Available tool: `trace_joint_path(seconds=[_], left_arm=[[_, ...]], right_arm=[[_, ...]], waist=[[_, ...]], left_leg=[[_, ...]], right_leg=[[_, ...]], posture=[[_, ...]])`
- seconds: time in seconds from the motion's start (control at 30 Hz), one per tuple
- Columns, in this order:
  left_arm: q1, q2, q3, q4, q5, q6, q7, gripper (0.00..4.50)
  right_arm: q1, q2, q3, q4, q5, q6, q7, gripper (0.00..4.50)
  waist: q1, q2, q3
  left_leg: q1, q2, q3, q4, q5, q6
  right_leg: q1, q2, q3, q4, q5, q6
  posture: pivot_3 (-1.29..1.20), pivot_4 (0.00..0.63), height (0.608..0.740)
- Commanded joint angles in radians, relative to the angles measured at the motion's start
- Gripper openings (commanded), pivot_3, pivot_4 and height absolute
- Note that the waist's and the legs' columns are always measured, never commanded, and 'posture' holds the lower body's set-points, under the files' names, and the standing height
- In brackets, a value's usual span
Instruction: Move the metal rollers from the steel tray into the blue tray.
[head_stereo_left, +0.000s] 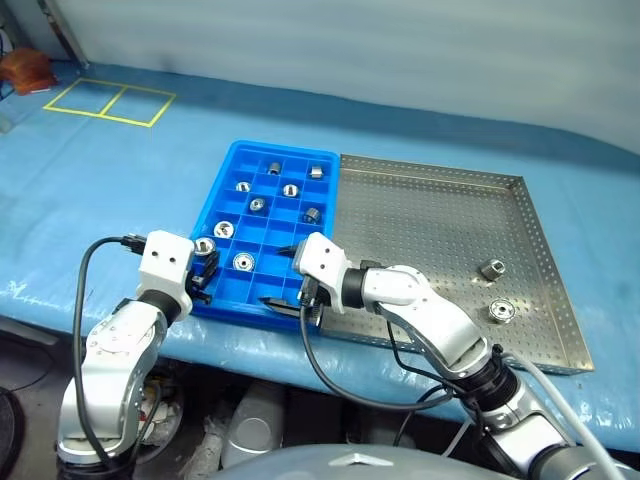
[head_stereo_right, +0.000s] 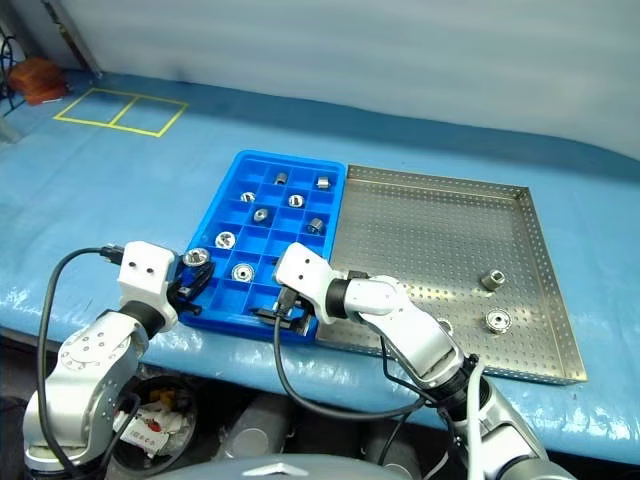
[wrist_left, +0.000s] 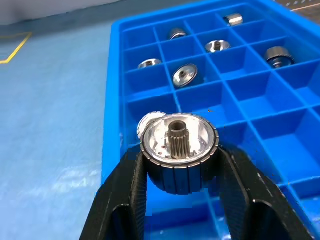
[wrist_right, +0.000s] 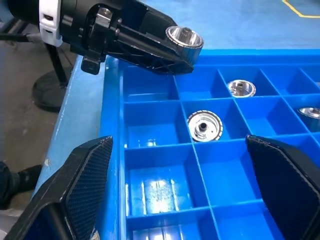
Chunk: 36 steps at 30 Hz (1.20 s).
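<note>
The blue tray (head_stereo_left: 285, 147) lies on the table with the steel tray (head_stereo_left: 440, 166) touching its right side. Several metal rollers (head_stereo_left: 257, 204) sit in the blue tray's compartments. Two more rollers (head_stereo_left: 501, 311) rest on the steel tray's perforated floor near its right side. My left gripper (head_stereo_left: 205, 262) is at the blue tray's near left corner, shut on a roller (wrist_left: 179, 150) with its hollow centre facing up. My right gripper (head_stereo_left: 283, 278) hangs open over the blue tray's near edge, its fingers (wrist_right: 75, 190) wide apart above empty compartments.
Yellow taped squares (head_stereo_left: 108, 100) mark the blue table cover at the far left, beside a brown object (head_stereo_left: 25, 70). The table's front edge runs just below both trays. Black cables (head_stereo_left: 330, 380) hang from both wrists.
</note>
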Motion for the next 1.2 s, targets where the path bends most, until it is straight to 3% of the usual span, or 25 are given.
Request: trace_joint_path(seconds=[0.03,0.47,0.9,0.93,1.13,1.2], left_arm=[[0.004,0.002,0.009,-0.063,-0.005,0.013,0.016,1.68],[-0.032,0.016,-0.046,-0.022,-0.054,0.021,-0.014,1.68],[-0.063,0.044,-0.083,0.012,-0.070,0.049,-0.042,1.68],[-0.068,0.044,-0.085,0.012,-0.074,0.051,-0.044,2.40],[-0.107,0.047,-0.068,0.015,-0.100,0.041,-0.058,4.33],[-0.134,0.048,-0.063,0.021,-0.108,0.029,-0.064,4.45]], right_arm=[[-0.009,0.007,-0.004,-0.018,-0.005,-0.023,0.010,4.50],[0.027,0.013,-0.026,-0.054,-0.020,0.003,-0.015,4.50],[0.050,0.010,-0.041,-0.076,-0.019,0.019,-0.043,4.50],[0.051,0.009,-0.042,-0.079,-0.020,0.020,-0.045,4.50],[0.060,0.002,-0.057,-0.100,-0.019,0.024,-0.055,4.50],[0.075,-0.002,-0.070,-0.123,-0.019,0.034,-0.070,4.50]], waist=[[0.021,0.000,0.000],[0.113,0.000,0.000],[0.123,0.000,-0.001],[0.123,0.000,-0.001],[0.118,0.000,-0.001],[0.116,0.000,-0.001]], left_leg=[[0.000,0.000,0.000,0.000,0.000,-0.001],[-0.007,-0.001,0.007,-0.001,-0.003,-0.005],[-0.012,-0.001,0.006,0.001,-0.003,-0.005],[-0.012,-0.001,0.006,0.001,-0.003,-0.005],[-0.012,-0.001,0.006,0.001,-0.002,-0.005],[-0.012,-0.001,0.006,0.001,-0.002,-0.005]], right_leg=[[-0.001,0.000,0.000,0.000,0.000,0.000],[-0.013,0.003,-0.001,0.000,-0.001,-0.002],[-0.013,0.004,-0.002,0.001,-0.002,-0.003],[-0.013,0.004,-0.002,0.001,-0.002,-0.003],[-0.013,0.004,-0.003,0.001,-0.002,-0.003],[-0.013,0.004,-0.003,0.001,-0.002,-0.003]], posture=[[0.48,0.150,0.740],[0.45,0.150,0.740],[0.39,0.150,0.740],[0.39,0.150,0.740],[0.37,0.150,0.740],[0.37,0.150,0.740]])
